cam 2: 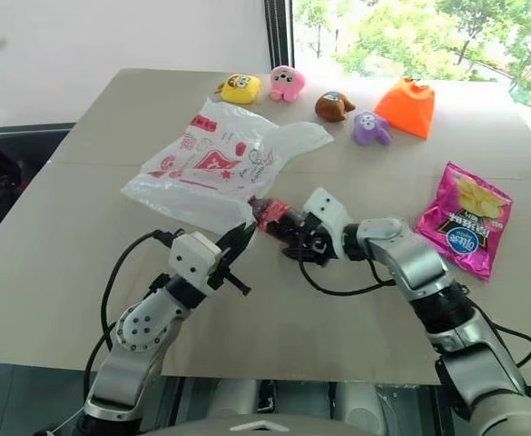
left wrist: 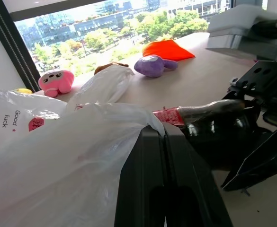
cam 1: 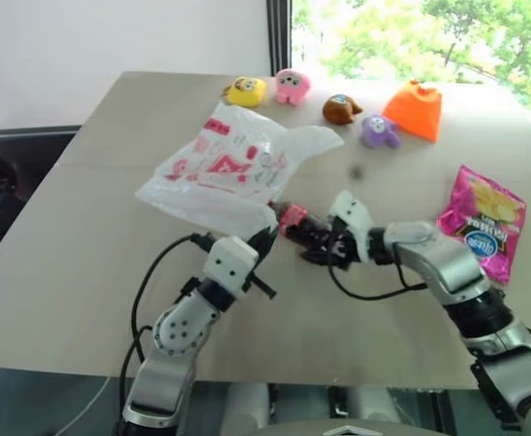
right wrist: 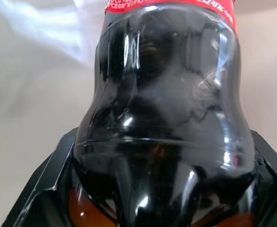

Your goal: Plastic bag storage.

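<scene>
Closest to us, low in the frame, our left gripper [cam 2: 238,243] has its fingers pressed together on the near edge of the bag [cam 2: 212,168], pinching the thin film and lifting it off the table [cam 2: 83,227]. We judge this hold is meant to keep the mouth up so something can go in. Our right gripper [cam 2: 288,238], at frame centre, has its fingers spread around a dark cola bottle [cam 2: 274,218], which lies roughly level, its red-labelled end touching the bag's edge. The bag spreads toward the upper left of centre: translucent white, crinkled, printed with red-pink pictures and lettering. Four plush toys [cam 2: 338,104] and an orange pouch [cam 2: 408,107] line the top; a chips packet [cam 2: 460,229] lies at right.
</scene>
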{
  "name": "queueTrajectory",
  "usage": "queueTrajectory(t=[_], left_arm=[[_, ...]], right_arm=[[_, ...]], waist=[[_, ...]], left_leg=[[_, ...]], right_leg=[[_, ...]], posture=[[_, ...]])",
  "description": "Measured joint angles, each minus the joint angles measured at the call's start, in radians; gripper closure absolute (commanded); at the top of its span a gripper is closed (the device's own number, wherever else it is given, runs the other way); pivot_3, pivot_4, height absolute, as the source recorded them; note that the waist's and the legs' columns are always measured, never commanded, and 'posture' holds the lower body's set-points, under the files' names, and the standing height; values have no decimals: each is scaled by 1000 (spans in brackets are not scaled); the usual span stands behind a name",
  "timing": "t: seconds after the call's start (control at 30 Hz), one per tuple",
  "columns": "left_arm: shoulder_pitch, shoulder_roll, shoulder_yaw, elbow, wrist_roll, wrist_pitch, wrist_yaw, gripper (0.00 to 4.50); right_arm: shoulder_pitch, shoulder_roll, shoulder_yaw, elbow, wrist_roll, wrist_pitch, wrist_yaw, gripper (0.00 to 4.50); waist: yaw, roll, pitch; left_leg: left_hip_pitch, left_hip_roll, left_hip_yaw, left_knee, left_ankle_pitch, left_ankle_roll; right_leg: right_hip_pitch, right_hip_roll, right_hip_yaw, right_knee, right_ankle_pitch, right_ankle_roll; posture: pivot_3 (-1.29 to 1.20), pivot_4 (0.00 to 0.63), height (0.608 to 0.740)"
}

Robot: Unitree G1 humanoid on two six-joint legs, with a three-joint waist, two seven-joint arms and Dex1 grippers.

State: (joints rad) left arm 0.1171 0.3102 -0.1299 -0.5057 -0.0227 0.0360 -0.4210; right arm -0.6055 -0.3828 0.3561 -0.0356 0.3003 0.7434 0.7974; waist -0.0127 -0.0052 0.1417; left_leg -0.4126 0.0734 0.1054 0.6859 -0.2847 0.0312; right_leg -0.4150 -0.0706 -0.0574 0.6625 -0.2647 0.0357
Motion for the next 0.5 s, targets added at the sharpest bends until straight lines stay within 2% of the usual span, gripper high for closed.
queueTrajectory(t=[0.2,0.37,0.5], left_arm=[[45,34,-17,-51,-30,0,-44,4500],[102,139,-27,-86,-107,1,-159,4500],[114,193,-7,-114,-148,3,-208,4500]], right_arm=[[-92,154,-29,196,-37,-105,-58,1334],[-159,276,-78,350,-52,-212,-123,1334],[-228,398,-190,539,-51,-321,-235,1334]], waist=[[0,0,0],[0,0,0],[-3,1,0]], left_leg=[[0,0,0,0,0,0],[0,1,3,0,0,0],[0,1,5,0,0,-1]], right_leg=[[0,0,0,0,0,0],[0,0,-1,0,0,0],[0,0,-1,1,0,0]], posture=[[0,150,740],[0,150,740],[0,150,740]])
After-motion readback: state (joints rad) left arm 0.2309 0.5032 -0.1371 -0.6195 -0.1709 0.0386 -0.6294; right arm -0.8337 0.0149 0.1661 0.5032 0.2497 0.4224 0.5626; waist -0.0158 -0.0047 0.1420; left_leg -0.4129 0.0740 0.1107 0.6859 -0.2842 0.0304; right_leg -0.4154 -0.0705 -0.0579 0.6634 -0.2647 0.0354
